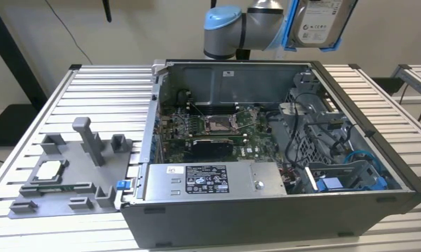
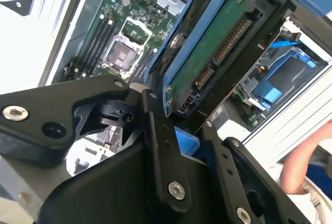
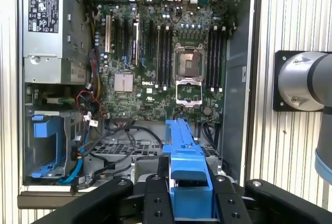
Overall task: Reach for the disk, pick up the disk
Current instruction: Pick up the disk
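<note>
Second wrist view: the claw (image 2: 179, 125) is clamped on the disk (image 2: 212, 47), lifted above the computer case (image 1: 378, 136).

This looks like a robotics lab or test workshop. A ribbed aluminium tabletop (image 1: 98, 89) carries an opened computer case (image 1: 266, 210) with its motherboard (image 3: 166, 68), power supply (image 1: 214, 181) and cables exposed. Near the tabletop's edge at the exterior view's left sits a grey fixture (image 1: 70, 178) with slots and posts. An industrial robot arm (image 1: 231, 29) hangs over the case. Plain pale walls (image 1: 28, 31) stand behind.
</note>
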Tool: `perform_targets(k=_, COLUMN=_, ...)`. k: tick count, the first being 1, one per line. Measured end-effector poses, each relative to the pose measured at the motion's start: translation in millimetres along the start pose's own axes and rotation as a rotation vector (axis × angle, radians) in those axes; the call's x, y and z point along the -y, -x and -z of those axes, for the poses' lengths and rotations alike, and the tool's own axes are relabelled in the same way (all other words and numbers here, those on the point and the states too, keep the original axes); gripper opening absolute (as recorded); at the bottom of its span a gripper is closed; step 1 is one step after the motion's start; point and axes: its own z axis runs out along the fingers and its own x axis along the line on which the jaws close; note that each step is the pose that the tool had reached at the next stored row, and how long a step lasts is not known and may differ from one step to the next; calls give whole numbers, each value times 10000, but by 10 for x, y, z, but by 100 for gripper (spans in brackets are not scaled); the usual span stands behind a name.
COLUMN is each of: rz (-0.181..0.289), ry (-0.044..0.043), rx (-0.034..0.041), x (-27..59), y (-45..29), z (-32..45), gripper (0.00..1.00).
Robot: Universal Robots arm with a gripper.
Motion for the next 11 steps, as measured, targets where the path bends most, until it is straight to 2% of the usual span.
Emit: perform_targets(k=11, rz=2, ry=-1, rx=2, x=16, y=-2, z=-1, gripper=0)
